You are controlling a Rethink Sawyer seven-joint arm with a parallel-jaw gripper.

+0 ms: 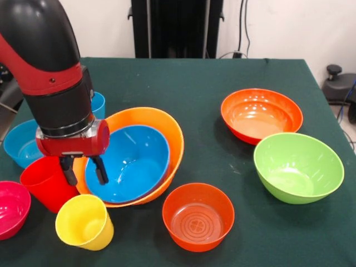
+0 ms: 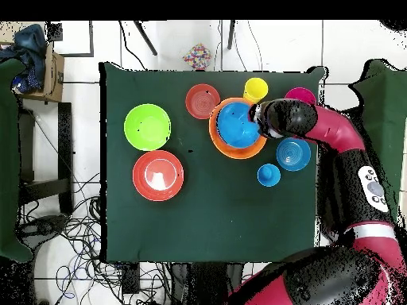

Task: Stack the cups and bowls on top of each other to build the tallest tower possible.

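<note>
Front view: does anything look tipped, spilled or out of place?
The orange bowl with the blue bowl nested inside sits tilted, not flat on the table. The yellow cup leans too. The gripper hangs open at the orange bowl's rim.

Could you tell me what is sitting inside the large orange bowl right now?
A blue bowl is nested inside the orange bowl, tilted against its near wall. The gripper covers their left rims, and whatever lies beneath the blue bowl is hidden.

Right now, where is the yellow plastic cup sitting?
In the front view the yellow plastic cup lies tipped at the near left, just below the red cup and left of the small red-orange bowl.
</note>
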